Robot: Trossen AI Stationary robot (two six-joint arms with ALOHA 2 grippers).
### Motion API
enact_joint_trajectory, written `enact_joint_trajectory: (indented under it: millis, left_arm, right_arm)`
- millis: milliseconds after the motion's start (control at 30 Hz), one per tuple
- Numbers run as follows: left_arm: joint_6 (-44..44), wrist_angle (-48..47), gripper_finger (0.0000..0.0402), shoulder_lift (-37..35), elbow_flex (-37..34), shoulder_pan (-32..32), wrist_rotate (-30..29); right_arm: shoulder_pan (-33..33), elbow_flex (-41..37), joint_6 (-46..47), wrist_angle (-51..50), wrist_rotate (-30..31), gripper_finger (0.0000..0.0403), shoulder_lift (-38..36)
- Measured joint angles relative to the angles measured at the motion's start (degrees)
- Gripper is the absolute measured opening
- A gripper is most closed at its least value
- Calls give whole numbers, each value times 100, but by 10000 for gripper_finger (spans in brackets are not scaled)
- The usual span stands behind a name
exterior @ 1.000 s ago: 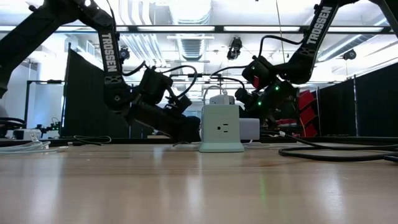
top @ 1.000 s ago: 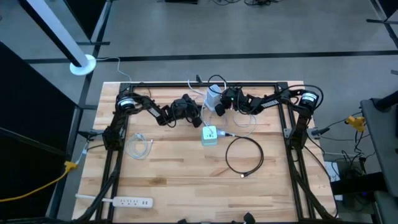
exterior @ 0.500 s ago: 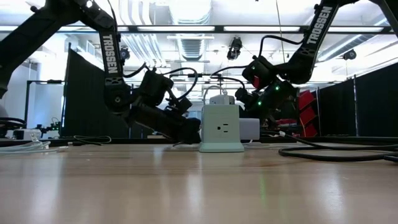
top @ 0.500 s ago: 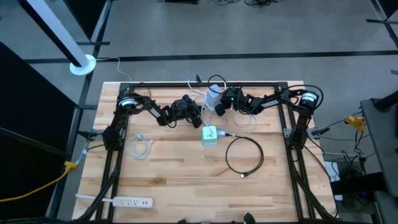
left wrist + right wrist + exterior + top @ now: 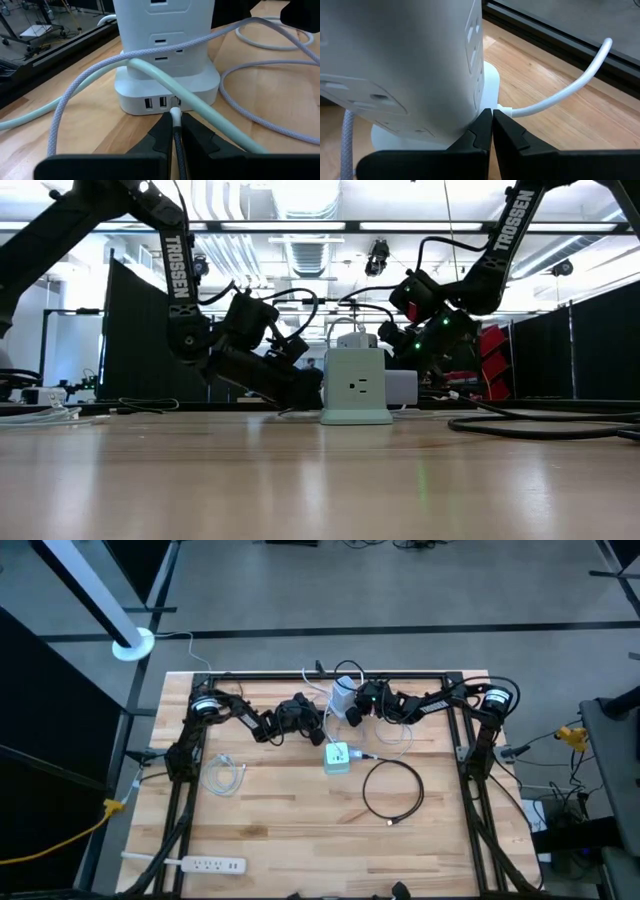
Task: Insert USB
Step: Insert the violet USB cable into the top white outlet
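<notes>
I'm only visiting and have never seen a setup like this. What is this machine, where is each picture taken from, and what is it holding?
It is a robot with two dark arms working at a wooden table. One picture looks straight down, one looks level across the tabletop, and two come from cameras on the wrists. The left gripper is shut on a thin USB cable, its plug right at the ports in the base of a white power tower. The right gripper is shut, its tips against the other side of that tower. Also on the table: a coiled black cable, a small white cable and a white power strip.
</notes>
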Motion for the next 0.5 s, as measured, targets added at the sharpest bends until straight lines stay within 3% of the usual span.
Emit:
enact_joint_trajectory:
  millis: [500]
  left_arm:
    - [147,34,15,13,0,0,111]
  right_arm:
    - [2,0,-2,-1,-3,0,0]
